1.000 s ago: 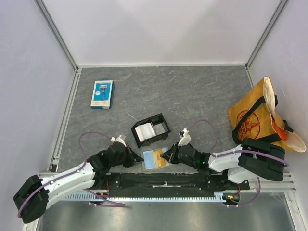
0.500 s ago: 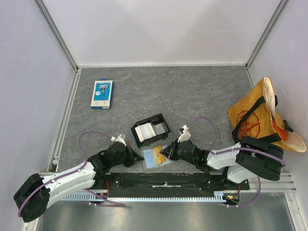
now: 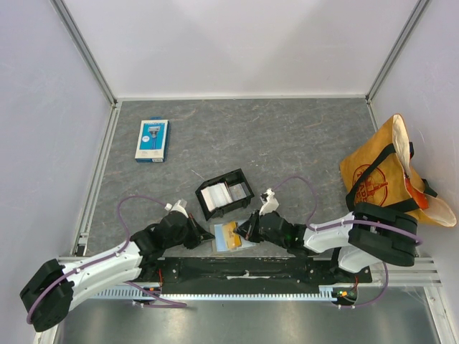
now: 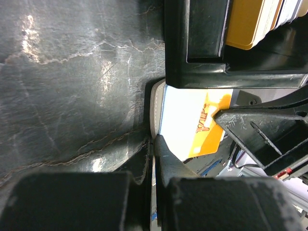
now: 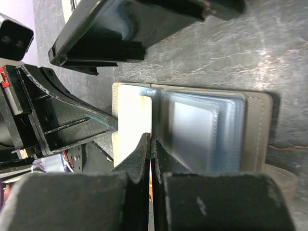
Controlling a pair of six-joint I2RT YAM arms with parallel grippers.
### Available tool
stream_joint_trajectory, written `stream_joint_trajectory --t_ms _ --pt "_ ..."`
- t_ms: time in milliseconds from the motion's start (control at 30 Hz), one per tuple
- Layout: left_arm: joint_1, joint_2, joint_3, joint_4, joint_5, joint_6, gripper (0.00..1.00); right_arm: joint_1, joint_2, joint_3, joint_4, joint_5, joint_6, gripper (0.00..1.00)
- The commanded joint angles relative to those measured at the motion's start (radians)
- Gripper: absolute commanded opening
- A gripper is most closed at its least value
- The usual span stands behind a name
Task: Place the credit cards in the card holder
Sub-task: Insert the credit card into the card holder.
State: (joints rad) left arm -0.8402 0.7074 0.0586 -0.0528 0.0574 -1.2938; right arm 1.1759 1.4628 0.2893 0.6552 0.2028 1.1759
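The grey-tan card holder (image 3: pixel 226 244) lies open near the table's front edge, its clear pockets (image 5: pixel 202 130) facing up. My left gripper (image 3: pixel 209 235) is shut on the holder's left edge (image 4: pixel 156 108). My right gripper (image 3: pixel 242 231) is shut on an orange and white credit card (image 3: pixel 231 231), and holds it over the holder's middle. In the left wrist view this card (image 4: pixel 211 120) shows beside the right gripper's finger (image 4: pixel 260 115). More credit cards (image 3: pixel 215 196) stand in the black tray (image 3: pixel 244 190).
The black tray stands just behind the holder, close over both grippers (image 4: pixel 192 48). A blue-and-white retail pack (image 3: pixel 152 140) lies at the far left. A tan tote bag (image 3: pixel 391 175) leans at the right wall. Pale walls close in the table.
My right gripper has moved left with the orange card, from the holder's right side to over its middle. The left gripper has kept its hold.
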Motion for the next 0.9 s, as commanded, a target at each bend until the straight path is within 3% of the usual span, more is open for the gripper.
stream_joint_trajectory --t_ms 0,167,300,467,667,867 --pt "-0.003 -0.017 -0.019 0.016 -0.016 0.024 0.02 0.062 -0.009 0.085 -0.204 0.044 0.016 0.00" --pt "-0.003 -0.017 -0.017 0.016 -0.019 0.021 0.02 0.073 -0.021 0.126 -0.313 0.084 0.016 0.00" --pt "-0.002 -0.017 -0.017 0.016 -0.018 0.022 0.02 0.071 -0.053 0.142 -0.416 0.115 0.004 0.06" --pt "-0.005 -0.025 -0.016 0.004 -0.016 0.027 0.02 0.073 -0.082 0.152 -0.427 0.093 -0.042 0.21" --pt "-0.005 -0.031 -0.017 0.004 -0.016 0.027 0.02 0.073 -0.082 0.185 -0.456 0.053 -0.085 0.53" --pt "-0.002 -0.037 -0.011 -0.009 -0.014 0.033 0.02 0.073 -0.041 0.238 -0.479 0.011 -0.120 0.63"
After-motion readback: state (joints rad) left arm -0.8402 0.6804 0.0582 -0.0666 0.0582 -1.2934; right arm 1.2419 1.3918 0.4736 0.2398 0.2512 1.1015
